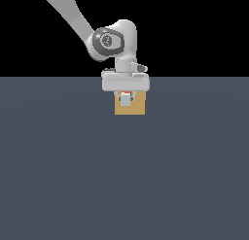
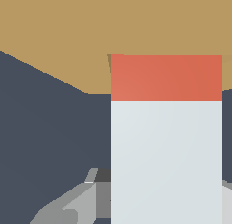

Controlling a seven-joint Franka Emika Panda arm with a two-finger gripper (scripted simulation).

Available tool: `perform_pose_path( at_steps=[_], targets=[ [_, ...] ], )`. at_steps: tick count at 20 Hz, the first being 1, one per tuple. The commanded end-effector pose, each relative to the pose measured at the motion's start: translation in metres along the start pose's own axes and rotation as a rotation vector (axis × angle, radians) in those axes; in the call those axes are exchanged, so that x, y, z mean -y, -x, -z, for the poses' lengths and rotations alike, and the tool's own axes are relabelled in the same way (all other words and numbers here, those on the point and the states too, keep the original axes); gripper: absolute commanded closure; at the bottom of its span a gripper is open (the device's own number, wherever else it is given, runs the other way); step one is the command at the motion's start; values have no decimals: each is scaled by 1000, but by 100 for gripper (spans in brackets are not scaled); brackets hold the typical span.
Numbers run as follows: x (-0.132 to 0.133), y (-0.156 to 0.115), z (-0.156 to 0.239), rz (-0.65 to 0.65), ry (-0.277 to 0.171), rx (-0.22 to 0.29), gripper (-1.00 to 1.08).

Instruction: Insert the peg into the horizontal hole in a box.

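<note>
The tan box sits on the dark floor in the upper middle of the exterior view. My gripper hangs right in front of it, shut on the peg, which shows end-on as a small white-grey square with a sliver of orange above it. In the wrist view the peg lies long and white-grey, and its orange-red end meets the box face. The peg hides the hole; only a dark edge shows beside the orange tip. A grey finger shows beside the peg.
The dark grey floor spreads around the box. The arm's wrist and links rise above the box toward the exterior view's left. Nothing else shows.
</note>
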State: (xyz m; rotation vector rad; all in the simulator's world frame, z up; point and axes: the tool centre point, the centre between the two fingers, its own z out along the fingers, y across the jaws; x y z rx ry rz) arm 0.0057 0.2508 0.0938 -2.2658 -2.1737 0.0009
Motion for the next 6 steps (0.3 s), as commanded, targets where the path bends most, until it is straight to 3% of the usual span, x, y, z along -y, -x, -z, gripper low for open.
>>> perform_pose_path(
  at_steps=[1,6],
  targets=[
    [-2,-11,2,-2,3,-1,108],
    [-3,-16,2,-2,4,-1,108]
  ],
)
